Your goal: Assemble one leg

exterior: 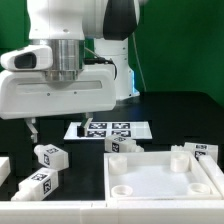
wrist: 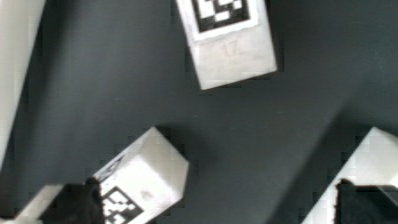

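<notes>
Several short white legs with square tags lie on the black table. One leg (exterior: 50,156) lies below my gripper (exterior: 68,124), another leg (exterior: 35,184) nearer the front. My gripper hangs above them, open and empty. In the wrist view my gripper (wrist: 214,206) is wide open. One tagged leg (wrist: 146,180) lies just inside one dark fingertip (wrist: 63,205), below it on the table. A second tagged leg (wrist: 231,40) lies farther off. The gap between the fingers shows bare table and part of the nearer leg.
The large white square panel (exterior: 165,182) with corner sockets lies at the front of the exterior view's right. More legs lie near it (exterior: 120,146) (exterior: 196,151). The marker board (exterior: 110,130) lies behind. A white edge (wrist: 381,150) shows beside the other finger.
</notes>
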Available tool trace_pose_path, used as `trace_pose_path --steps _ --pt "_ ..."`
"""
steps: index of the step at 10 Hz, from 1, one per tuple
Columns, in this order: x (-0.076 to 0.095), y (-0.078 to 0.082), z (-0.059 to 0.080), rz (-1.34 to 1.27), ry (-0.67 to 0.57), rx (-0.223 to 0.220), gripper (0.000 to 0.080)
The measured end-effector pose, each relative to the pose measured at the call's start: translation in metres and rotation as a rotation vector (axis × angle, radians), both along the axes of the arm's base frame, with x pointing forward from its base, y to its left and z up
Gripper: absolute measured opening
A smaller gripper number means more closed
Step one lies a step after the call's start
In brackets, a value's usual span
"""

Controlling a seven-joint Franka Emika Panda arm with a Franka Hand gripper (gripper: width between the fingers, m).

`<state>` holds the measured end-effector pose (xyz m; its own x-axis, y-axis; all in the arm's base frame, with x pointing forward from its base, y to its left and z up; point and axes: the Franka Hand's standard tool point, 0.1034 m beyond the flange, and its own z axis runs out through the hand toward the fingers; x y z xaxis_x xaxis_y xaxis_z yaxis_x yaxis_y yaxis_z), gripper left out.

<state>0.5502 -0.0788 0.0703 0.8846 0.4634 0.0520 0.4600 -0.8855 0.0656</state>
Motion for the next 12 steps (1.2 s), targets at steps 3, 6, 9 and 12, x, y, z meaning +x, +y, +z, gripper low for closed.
trace_pose_path --steps 3,6,9,12 --pt "0.004 0.012 0.009 -0.113 0.103 -0.087 0.0649" --pt "0.005 0.008 0.009 -0.173 0.265 -0.159 0.0649" --pt "0.000 0.015 0.005 -0.174 0.450 -0.212 0.0649" --pt "-0.009 0.009 -0.007 -0.181 0.648 -0.267 0.0649"
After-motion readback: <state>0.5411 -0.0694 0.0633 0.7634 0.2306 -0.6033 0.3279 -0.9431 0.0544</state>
